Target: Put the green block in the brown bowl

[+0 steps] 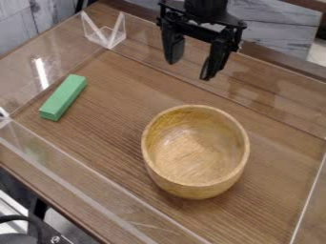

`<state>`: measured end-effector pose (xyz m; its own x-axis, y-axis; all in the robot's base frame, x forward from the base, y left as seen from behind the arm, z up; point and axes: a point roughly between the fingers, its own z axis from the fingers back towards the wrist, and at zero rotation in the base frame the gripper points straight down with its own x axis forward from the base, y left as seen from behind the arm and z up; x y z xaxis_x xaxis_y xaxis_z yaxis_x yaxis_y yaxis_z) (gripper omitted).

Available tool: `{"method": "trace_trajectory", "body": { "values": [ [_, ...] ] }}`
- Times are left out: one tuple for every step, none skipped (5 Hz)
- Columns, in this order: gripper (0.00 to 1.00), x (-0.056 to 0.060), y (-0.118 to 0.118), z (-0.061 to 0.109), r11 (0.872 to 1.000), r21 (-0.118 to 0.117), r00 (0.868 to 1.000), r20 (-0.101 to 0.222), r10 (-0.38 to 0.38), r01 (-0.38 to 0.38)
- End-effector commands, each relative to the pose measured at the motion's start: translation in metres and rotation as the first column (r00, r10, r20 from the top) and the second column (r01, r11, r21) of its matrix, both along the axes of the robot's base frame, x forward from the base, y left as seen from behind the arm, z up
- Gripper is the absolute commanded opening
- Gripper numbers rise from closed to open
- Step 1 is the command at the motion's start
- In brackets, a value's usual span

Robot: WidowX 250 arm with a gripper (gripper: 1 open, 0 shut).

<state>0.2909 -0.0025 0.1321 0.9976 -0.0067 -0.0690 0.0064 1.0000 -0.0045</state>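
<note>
- One camera view: the black fingers (199, 67) hang over the counter (128, 99), spread wide apart with nothing between them.
- One green block (63, 98) lies flat on the wood, well apart from the fingers, off toward the left edge of the view and lower in it.
- One tan bowl (195, 152) sits below the fingers in the view, nearer the camera, its inside bare.
- One clear, pointed object (105, 30) stands to the left of the fingers, near the counter's far edge.
</note>
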Motion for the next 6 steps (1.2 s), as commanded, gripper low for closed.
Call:
{"method": "trace_trajectory", "body": {
  "values": [
    [1.0, -0.01, 0.027, -0.004, 0.999, 0.0, 0.999, -0.001, 0.043, -0.043],
    [1.0, -0.025, 0.064, -0.013, 0.995, 0.0, 0.995, -0.004, 0.102, -0.102],
    [1.0, -0.056, 0.114, -0.021, 0.993, 0.005, 0.991, 0.057, 0.121, -0.121],
    [1.0, -0.081, 0.164, -0.025, 0.993, 0.007, 0.983, 0.139, 0.119, -0.121],
    [1.0, -0.1, 0.21, -0.029, 0.996, -0.001, 0.968, 0.233, 0.091, -0.094],
    [1.0, -0.09, 0.215, -0.025, 0.993, -0.003, 0.957, 0.268, 0.112, -0.115]
  ]
}}
